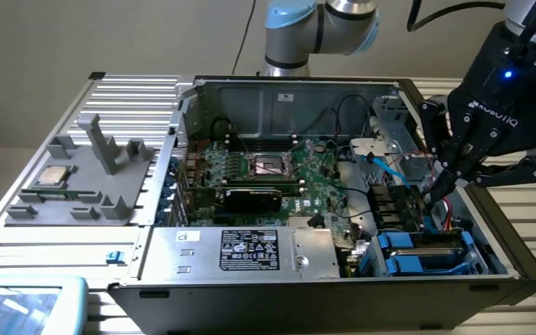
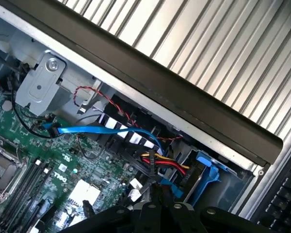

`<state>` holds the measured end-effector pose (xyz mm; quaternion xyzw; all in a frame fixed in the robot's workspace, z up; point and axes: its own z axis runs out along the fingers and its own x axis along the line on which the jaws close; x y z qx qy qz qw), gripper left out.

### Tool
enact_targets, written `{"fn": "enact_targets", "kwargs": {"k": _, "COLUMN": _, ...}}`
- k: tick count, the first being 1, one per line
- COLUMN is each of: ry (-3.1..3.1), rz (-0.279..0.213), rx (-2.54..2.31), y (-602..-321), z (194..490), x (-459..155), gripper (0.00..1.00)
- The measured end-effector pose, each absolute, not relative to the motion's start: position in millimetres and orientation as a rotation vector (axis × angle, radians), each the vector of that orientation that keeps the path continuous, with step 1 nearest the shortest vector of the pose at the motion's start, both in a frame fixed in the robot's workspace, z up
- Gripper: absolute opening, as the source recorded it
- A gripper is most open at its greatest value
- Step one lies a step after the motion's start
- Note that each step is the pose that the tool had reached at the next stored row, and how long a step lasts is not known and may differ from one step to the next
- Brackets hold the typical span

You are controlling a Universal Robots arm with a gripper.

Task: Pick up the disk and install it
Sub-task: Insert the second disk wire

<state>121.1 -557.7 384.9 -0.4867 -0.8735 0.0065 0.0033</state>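
Note:
My gripper (image 1: 443,187) hangs shut over the right side of the open computer case (image 1: 343,87), just above the cables near the drive bay. Its black fingers (image 2: 156,201) are pressed together with nothing between them. A blue plastic carrier (image 1: 426,252) sits in the drive bay at the case's front right corner in the exterior view. The wrist view shows it (image 2: 206,171) just beyond my fingertips. The disk's grey metal body shows in the exterior view, and it lies inside the carrier.
A blue flat cable (image 2: 102,130) and red-yellow wires (image 2: 166,165) run under the gripper. The green motherboard (image 1: 278,171) fills the case's middle. A silver box with a black sticker (image 1: 249,251) is at the front. A grey fixture (image 1: 86,185) holding a processor chip (image 1: 52,176) stands on the exterior view's left.

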Motion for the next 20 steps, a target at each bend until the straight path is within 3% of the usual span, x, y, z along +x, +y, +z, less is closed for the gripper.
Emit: {"fn": "enact_targets", "kwargs": {"k": 20, "ry": -2.972, "rz": 0.022, "rx": -1.006, "y": -557.7, "z": 382.5, "x": 121.0, "gripper": 0.11}}
